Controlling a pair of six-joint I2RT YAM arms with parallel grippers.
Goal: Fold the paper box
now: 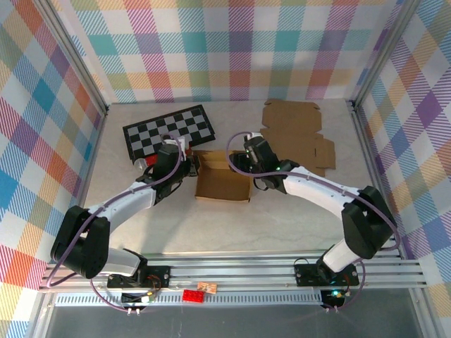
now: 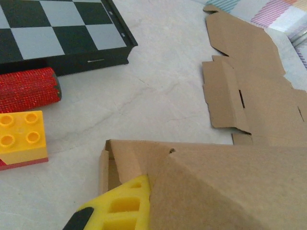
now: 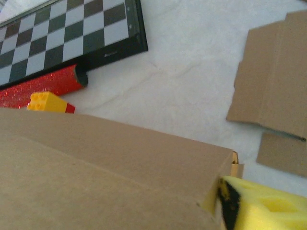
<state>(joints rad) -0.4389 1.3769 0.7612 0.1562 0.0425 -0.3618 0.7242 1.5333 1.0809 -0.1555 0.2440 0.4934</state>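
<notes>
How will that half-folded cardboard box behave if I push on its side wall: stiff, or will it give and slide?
The box is thin creased card with loosely raised walls, so a wall will probably flex inward rather than resist. It looks light and is held above the tabletop by the left gripper, so it likely tilts rather than slides.

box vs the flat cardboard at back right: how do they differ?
The box is partly folded, with walls raised; the flat cardboard lies fully unfolded. The box sits in the middle; the flat cardboard lies at the back right. The box's outline is a plain rectangle; the flat cardboard's is jagged, with tabs and slots. Both are plain brown cardboard.
</notes>
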